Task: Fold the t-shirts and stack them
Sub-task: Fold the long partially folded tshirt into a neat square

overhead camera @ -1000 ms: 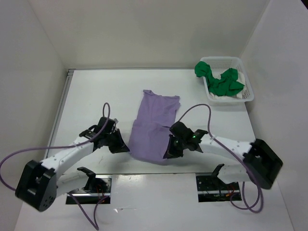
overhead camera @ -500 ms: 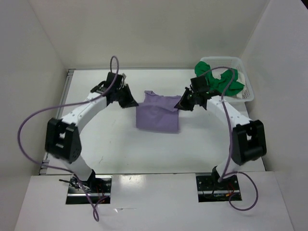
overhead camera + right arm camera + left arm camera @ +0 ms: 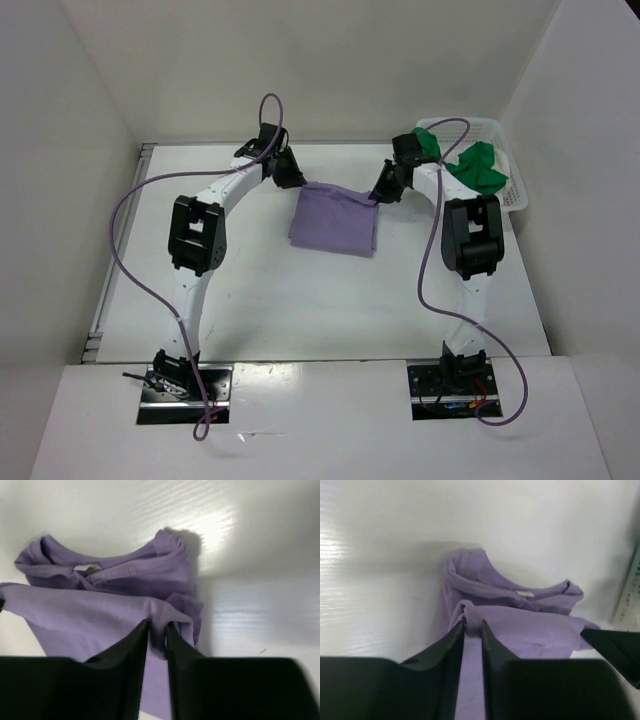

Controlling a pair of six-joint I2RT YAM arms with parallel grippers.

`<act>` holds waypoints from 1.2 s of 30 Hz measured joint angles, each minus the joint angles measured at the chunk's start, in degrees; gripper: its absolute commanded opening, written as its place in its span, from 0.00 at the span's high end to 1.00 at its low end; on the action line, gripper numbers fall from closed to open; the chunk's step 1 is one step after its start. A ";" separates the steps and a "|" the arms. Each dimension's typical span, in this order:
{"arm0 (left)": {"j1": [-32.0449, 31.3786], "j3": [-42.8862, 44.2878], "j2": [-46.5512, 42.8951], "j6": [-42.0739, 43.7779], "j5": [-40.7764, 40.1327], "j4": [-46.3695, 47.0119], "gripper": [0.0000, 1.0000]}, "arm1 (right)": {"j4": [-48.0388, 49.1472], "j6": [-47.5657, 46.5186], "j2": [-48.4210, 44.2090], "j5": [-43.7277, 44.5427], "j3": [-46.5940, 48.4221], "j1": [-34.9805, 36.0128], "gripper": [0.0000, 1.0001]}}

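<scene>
Lavender t-shirt (image 3: 335,222) sits far-centre on the table (image 3: 250,300). A second ago it lay long. Now the near hem is carried over to the collar, so it's folded in half.

My left gripper (image 3: 472,623) and right gripper (image 3: 158,625) are at the far corners. Their fingers are a slit apart with cloth between the tips. Can't tell if they still bite.

I reckon letting go comes next. The green t-shirt (image 3: 478,172) waits in the basket (image 3: 470,122) beside my right arm. Nothing blocks the way.

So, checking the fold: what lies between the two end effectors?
The lavender shirt: its far edge spans from the left end effector to the right end effector, in the top view.
</scene>
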 measured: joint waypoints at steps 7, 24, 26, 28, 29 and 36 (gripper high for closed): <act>2.27 -3.54 -2.12 -0.48 -1.05 2.25 0.20 | -1.16 -1.03 0.04 1.01 2.91 0.17 0.54; -6.32 -40.48 -16.98 -1.81 5.40 19.43 0.49 | 3.41 -0.35 -8.07 1.01 -13.22 7.21 0.92; -5.84 -45.66 -19.54 -3.32 6.56 22.82 0.49 | 3.43 -0.37 -5.31 1.40 -13.22 7.13 0.92; -5.60 -51.19 -23.23 -5.01 7.39 24.92 0.48 | 3.56 -0.09 -3.06 0.79 -13.22 7.13 0.92; -5.84 -54.42 -25.49 -5.97 7.74 25.77 0.45 | 3.87 -0.13 -2.97 0.31 -13.00 7.23 0.92; -8.26 -67.06 -41.07 -8.92 8.33 21.33 0.09 | 3.74 -1.14 0.17 0.37 -7.89 11.08 0.86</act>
